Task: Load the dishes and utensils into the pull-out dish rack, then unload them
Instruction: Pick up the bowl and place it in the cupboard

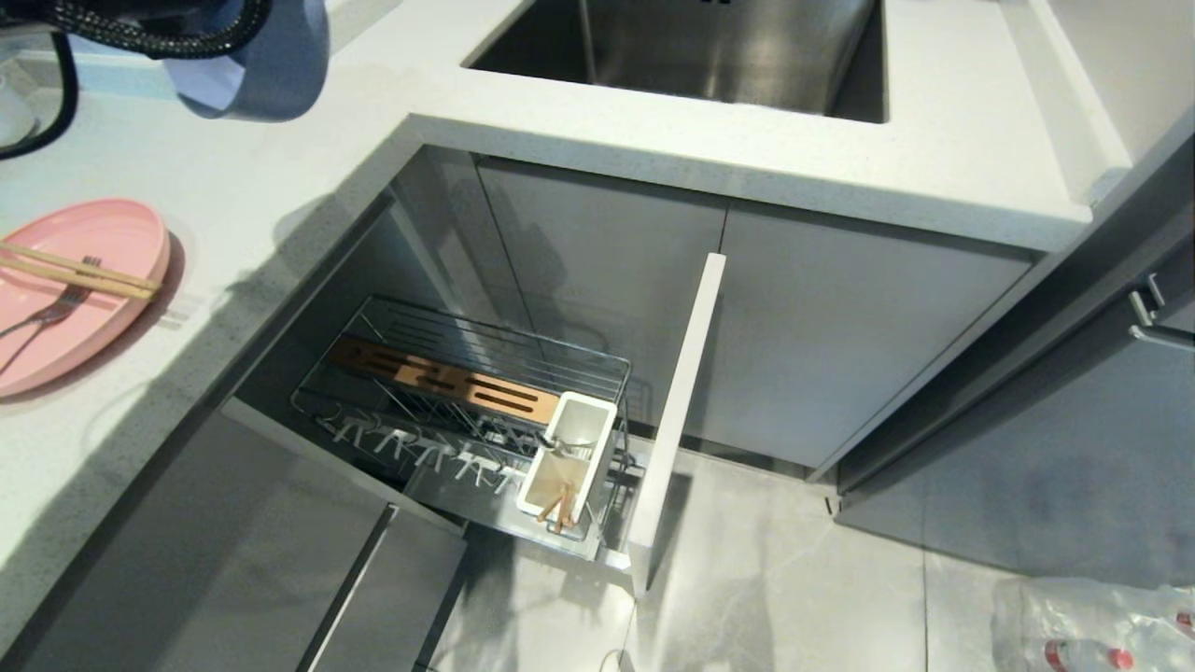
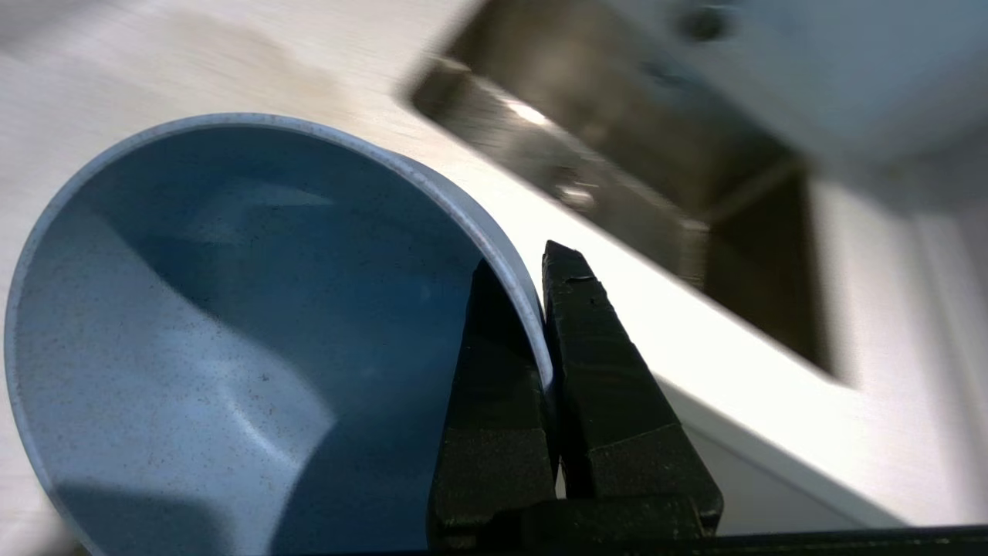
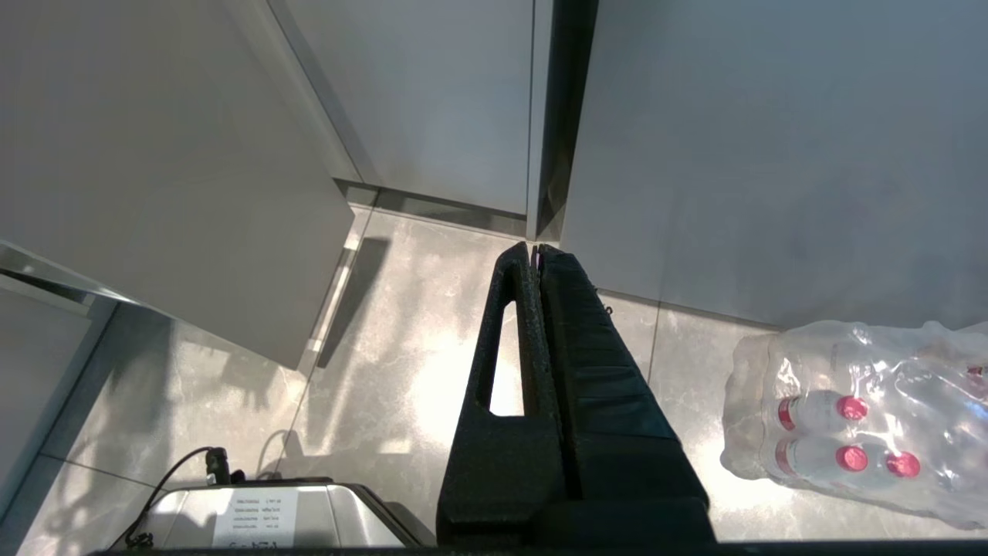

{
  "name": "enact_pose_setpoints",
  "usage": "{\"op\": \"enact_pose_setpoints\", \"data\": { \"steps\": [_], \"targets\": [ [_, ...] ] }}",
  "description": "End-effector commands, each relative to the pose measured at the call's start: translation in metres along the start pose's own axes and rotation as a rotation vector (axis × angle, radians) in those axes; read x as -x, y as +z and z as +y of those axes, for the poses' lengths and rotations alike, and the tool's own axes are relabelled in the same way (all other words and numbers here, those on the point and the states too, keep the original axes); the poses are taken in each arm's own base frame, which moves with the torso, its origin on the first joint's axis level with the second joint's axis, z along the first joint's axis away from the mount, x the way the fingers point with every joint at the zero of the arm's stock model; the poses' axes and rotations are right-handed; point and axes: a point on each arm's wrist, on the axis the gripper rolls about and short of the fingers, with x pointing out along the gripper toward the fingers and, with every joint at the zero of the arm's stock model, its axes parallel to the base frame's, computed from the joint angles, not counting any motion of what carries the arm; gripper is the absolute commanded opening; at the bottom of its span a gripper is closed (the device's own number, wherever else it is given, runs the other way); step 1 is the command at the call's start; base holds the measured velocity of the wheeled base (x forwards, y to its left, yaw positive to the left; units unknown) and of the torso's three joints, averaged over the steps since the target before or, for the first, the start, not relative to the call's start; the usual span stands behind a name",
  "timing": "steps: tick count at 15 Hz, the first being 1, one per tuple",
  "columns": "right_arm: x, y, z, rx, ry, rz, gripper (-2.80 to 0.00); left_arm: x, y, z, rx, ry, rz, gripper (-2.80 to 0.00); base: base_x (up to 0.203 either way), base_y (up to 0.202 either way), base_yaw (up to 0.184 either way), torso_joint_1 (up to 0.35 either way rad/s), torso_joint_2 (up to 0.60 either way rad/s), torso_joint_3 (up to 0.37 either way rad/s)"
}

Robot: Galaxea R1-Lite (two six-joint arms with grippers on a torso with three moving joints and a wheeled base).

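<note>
My left gripper (image 2: 521, 262) is shut on the rim of the small blue-grey bowl (image 2: 231, 332), one finger inside and one outside. The bowl (image 1: 271, 65) hangs tilted above the counter at the far left. The pink plate (image 1: 84, 243) lies on the counter at the left, with the wooden chopsticks (image 1: 79, 271) and the silver fork (image 1: 51, 313) on it. The pull-out dish rack (image 1: 467, 401) stands drawn out below the counter, with its wooden strip (image 1: 439, 378), white utensil cup (image 1: 569, 467) and front panel (image 1: 677, 411). My right gripper (image 3: 534, 249) is shut and empty, pointing at the floor.
A steel sink (image 1: 709, 47) is set in the white countertop (image 1: 280, 205) behind the rack. Two short wooden sticks (image 1: 555, 504) stand in the cup. Grey drawer fronts (image 1: 308, 551) lie near left of the rack. A wrapped pack of water bottles (image 1: 1092, 625) sits on the floor at the right.
</note>
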Motion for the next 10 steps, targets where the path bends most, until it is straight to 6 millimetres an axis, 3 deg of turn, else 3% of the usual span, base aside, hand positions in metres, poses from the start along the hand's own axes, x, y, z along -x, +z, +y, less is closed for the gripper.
{"op": "enact_pose_setpoints", "data": {
  "steps": [1, 4, 7, 10],
  "targets": [
    [0.0, 0.0, 0.0, 0.0, 0.001, 0.0, -2.8, 0.011, -0.004, -0.015, 0.073, -0.092, -0.019, -2.8, 0.0, 0.0, 0.0, 0.0, 0.0, 0.0],
    [0.0, 0.0, 0.0, 0.0, 0.001, 0.0, -2.8, -0.01, -0.034, -0.028, 0.195, -0.165, -0.138, -2.8, 0.0, 0.0, 0.0, 0.0, 0.0, 0.0],
    [0.0, 0.0, 0.0, 0.0, 0.001, 0.0, -2.8, -0.03, -0.089, -0.034, 0.239, -0.186, -0.163, -2.8, 0.0, 0.0, 0.0, 0.0, 0.0, 0.0],
    [0.0, 0.0, 0.0, 0.0, 0.0, 0.0, -2.8, -0.042, -0.145, -0.031, 0.314, -0.075, -0.144, -2.8, 0.0, 0.0, 0.0, 0.0, 0.0, 0.0]
  ]
}}
